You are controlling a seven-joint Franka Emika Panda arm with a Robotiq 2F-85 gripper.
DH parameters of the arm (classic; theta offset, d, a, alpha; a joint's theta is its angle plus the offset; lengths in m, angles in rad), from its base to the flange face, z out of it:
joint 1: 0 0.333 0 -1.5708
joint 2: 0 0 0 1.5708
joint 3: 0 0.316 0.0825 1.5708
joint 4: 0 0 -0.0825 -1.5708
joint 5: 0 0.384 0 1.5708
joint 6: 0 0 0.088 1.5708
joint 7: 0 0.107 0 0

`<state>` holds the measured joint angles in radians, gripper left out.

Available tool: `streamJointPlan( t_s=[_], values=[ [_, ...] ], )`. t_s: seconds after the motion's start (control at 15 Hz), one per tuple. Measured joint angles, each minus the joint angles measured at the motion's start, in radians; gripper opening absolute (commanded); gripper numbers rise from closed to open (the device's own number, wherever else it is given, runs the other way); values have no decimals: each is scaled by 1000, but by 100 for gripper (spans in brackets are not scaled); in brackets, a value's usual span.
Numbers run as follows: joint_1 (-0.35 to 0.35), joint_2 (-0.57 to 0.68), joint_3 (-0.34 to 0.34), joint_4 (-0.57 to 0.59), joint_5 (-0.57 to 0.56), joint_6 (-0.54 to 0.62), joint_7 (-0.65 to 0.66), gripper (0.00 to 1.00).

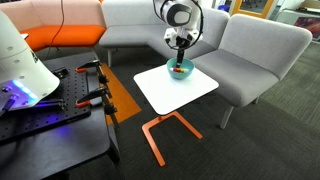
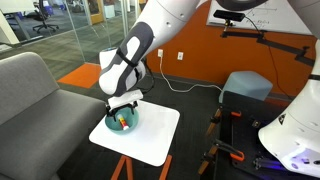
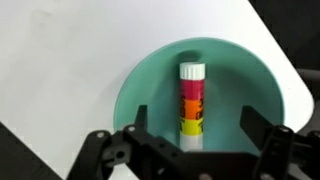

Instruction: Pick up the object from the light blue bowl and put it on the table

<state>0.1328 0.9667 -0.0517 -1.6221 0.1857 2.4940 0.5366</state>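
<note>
**Pre-grasp over the bowl**

Hovering with gripper (image 3: 192, 128) spread wide and empty above light blue bowl (image 3: 135, 85) on white table (image 3: 60, 60). Fingers set either side of banded glue stick (image 3: 192, 100) lying on bowl floor, ready to close across its narrow width.

A small cylindrical stick (image 3: 192, 100), white-capped with orange, red and yellow bands, lay flat on the bottom of the light blue bowl (image 3: 135, 90), cap toward the top of the wrist view. The round, smooth-sided bowl stood upright on the white counter (image 3: 70, 60), near one edge.
</note>
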Motion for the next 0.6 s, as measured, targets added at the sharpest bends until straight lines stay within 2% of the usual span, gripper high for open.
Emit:
streamJointPlan(
  t_s=[0.13, 0.4, 0.47, 0.6],
  values=[
    [-5, 29, 0, 34, 0, -24, 0, 98],
    [-13, 85, 0, 101, 0, -67, -2, 85],
    [-16, 97, 1, 118, 0, -77, -2, 88],
    [-20, 118, 4, 148, 0, -94, -2, 86]
  ],
)
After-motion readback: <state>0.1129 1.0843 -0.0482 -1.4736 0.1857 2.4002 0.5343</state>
